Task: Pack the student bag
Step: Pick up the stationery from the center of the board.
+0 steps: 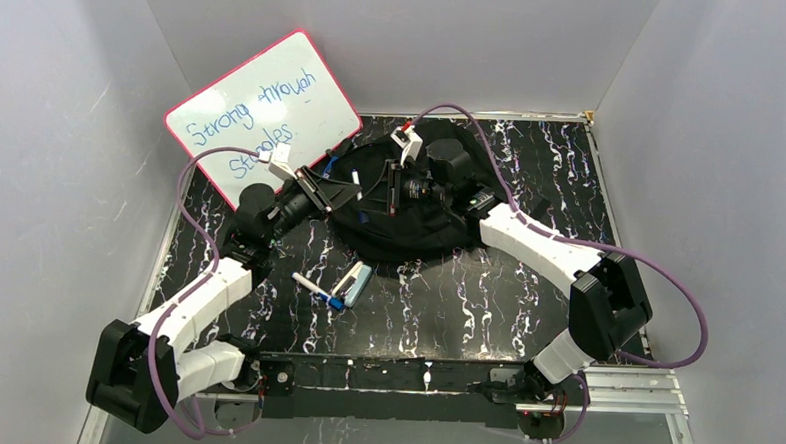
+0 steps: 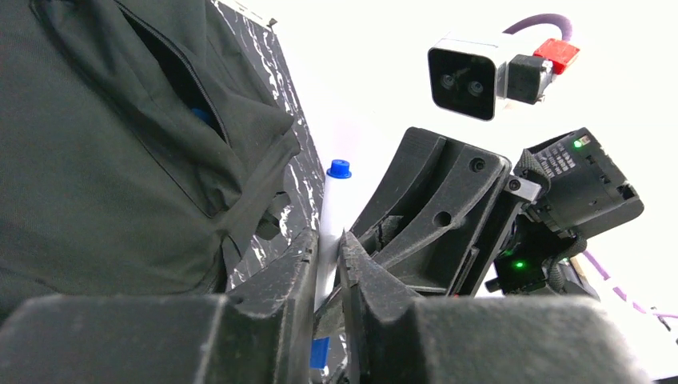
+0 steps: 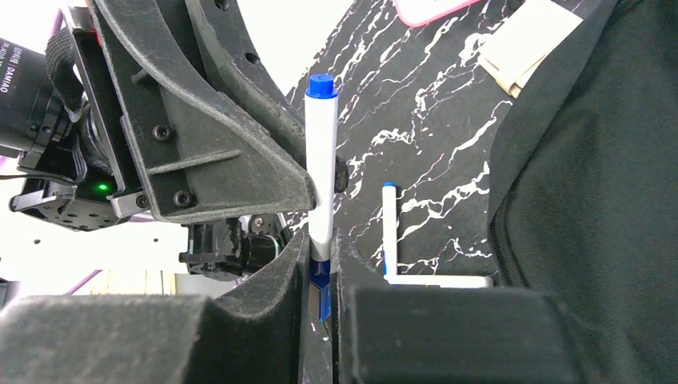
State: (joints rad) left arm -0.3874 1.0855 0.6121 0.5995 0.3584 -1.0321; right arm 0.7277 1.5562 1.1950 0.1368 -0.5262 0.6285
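The student bag (image 1: 409, 223), a black soft backpack, lies at the back middle of the table. In the left wrist view (image 2: 104, 160) its zip pocket gapes, with something blue inside. A white marker with a blue cap (image 1: 357, 184) hangs above the bag's left edge, held by both grippers. My left gripper (image 1: 340, 190) is shut on the marker (image 2: 336, 208) at its tips (image 2: 328, 242). My right gripper (image 1: 378, 191) is shut on the same marker (image 3: 321, 160) at its lower end (image 3: 320, 240). The bag also shows in the right wrist view (image 3: 592, 208).
A whiteboard with a pink rim (image 1: 264, 111) leans at the back left. A second white pen (image 1: 311, 286) and a small light box (image 1: 352, 282) lie on the marbled table in front of the bag. They also show in the right wrist view, pen (image 3: 389, 232) and box (image 3: 440, 281).
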